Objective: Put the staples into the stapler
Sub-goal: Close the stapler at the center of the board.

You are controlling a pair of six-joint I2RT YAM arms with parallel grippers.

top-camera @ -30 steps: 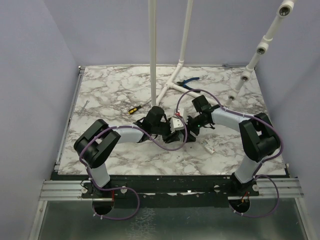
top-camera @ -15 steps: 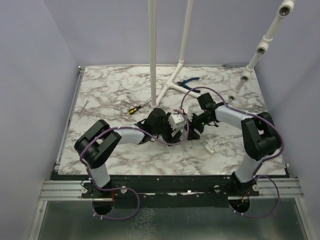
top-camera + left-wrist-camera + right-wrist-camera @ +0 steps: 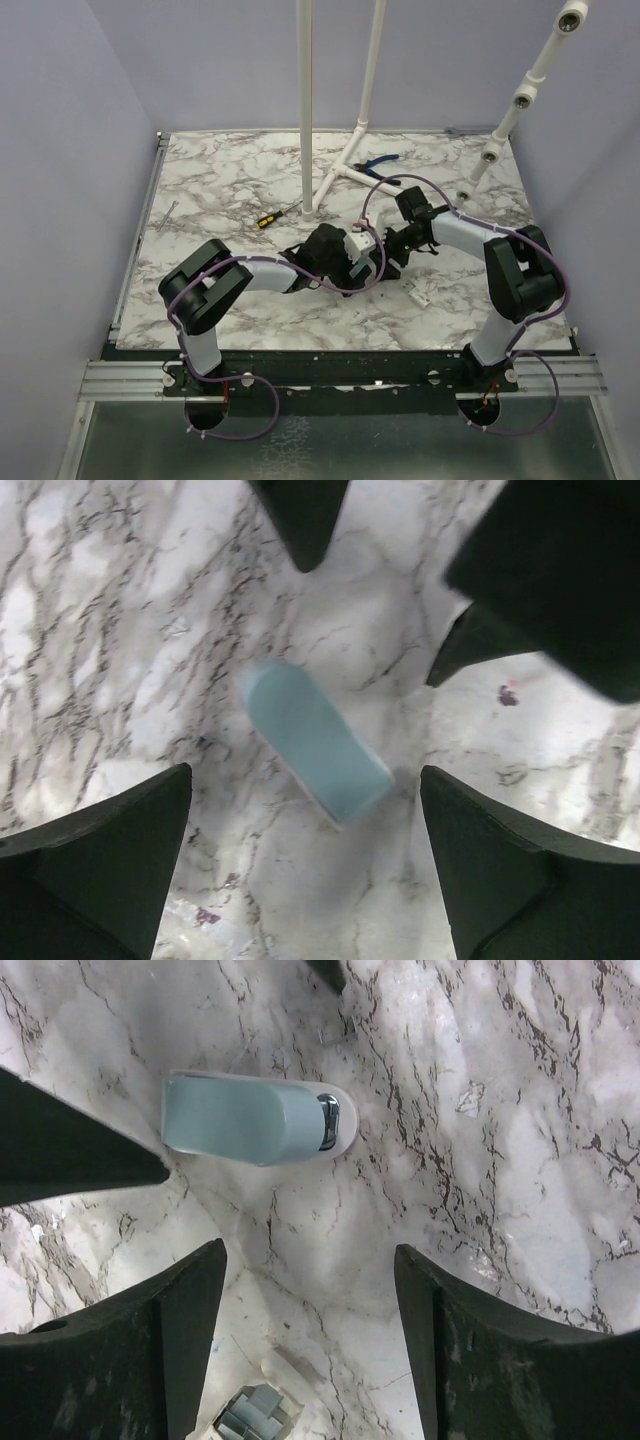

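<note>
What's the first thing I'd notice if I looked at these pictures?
Probably the little blue-green stapler, lying on its own on the marble table. Right above it hang two black claws, the left claw and the right claw, both open and holding nothing. Farther back lies a yellow-handled screwdriver.

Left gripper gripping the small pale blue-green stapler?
No, the small pale blue-green plastic stapler lies loose on the marble table between the open fingers of the left gripper.

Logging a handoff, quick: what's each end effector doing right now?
Left end effector: open, empty, over the small pale blue-green stapler.
Right end effector: open, empty.
</note>
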